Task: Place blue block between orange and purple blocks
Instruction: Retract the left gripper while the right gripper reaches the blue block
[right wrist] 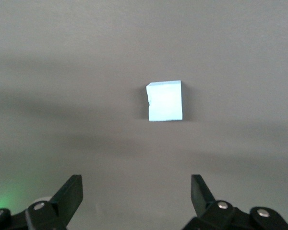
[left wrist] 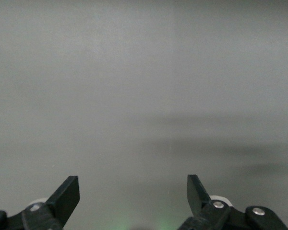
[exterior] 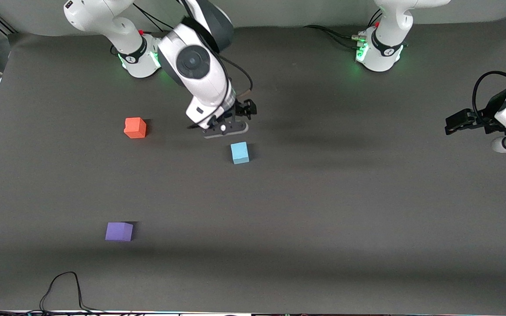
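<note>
Dark grey mat (exterior: 323, 197): right gripper (exterior: 231, 124) wide open above center-frame blue block (exterior: 240, 152), likely light, squashy foam, pinch flat sides; left gripper (exterior: 455, 124) waits open.

Robotics lab bench, dark grey mat-covered table (exterior: 323, 210), two white arm bases (exterior: 380, 52) bolted on, loose cables (exterior: 66, 289) along the edge

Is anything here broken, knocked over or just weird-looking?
Only a small thing: the blue block has a little nick on one edge, seen from the right claw, which is open above the table beside it. Orange block and purple block sit flat.
</note>
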`<act>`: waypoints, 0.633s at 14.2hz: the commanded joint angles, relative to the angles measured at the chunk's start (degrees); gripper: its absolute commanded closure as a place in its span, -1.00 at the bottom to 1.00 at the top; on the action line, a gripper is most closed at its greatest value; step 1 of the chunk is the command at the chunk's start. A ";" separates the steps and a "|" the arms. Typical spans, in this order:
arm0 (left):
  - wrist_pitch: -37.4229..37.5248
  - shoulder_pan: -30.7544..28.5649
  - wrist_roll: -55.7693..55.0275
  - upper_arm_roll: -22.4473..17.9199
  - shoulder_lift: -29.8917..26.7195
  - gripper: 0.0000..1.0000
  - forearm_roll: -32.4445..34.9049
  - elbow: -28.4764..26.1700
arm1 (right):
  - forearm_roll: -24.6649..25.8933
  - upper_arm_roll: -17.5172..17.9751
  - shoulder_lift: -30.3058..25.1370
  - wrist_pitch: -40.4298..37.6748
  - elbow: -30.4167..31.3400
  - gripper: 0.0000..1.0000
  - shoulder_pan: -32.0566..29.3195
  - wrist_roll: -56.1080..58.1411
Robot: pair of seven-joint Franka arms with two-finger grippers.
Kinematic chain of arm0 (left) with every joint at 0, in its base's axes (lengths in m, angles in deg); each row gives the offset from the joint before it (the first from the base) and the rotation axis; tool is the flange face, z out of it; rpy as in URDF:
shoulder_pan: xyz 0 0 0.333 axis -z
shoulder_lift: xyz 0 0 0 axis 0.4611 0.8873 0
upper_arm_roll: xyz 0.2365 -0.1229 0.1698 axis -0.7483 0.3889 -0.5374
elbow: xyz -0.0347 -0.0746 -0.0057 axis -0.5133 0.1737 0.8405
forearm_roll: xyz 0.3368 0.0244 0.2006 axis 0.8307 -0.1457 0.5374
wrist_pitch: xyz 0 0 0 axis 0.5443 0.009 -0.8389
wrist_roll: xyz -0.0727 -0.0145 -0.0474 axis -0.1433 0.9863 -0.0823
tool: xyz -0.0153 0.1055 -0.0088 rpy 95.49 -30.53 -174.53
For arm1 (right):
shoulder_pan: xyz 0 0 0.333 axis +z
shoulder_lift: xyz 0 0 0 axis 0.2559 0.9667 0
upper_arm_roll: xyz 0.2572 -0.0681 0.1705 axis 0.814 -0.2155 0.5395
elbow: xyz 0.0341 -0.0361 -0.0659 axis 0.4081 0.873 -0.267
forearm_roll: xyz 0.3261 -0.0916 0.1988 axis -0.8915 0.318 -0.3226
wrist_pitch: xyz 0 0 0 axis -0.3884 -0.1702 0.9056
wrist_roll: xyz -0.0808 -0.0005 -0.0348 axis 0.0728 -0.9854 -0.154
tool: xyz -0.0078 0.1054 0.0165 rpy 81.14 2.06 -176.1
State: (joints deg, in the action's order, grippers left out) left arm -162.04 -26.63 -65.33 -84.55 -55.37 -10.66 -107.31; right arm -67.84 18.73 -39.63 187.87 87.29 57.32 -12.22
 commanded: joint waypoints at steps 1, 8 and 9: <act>-1.66 -0.22 0.43 0.43 -1.33 -1.00 0.82 -1.13 | 1.81 -0.86 2.22 6.68 3.59 -1.00 1.10 -0.12; -1.06 -0.22 0.34 0.52 -1.24 -1.00 0.38 -1.22 | 3.57 -1.21 9.16 17.14 6.41 -1.00 2.15 -0.12; -0.88 -0.22 0.69 0.52 -1.24 -1.00 0.38 -1.13 | 3.66 -1.21 10.13 18.81 6.77 -1.00 2.24 -0.12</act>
State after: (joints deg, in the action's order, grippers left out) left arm -162.92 -26.63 -65.33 -84.37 -55.40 -10.66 -107.37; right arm -65.15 18.58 -31.06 203.25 93.26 57.87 -12.19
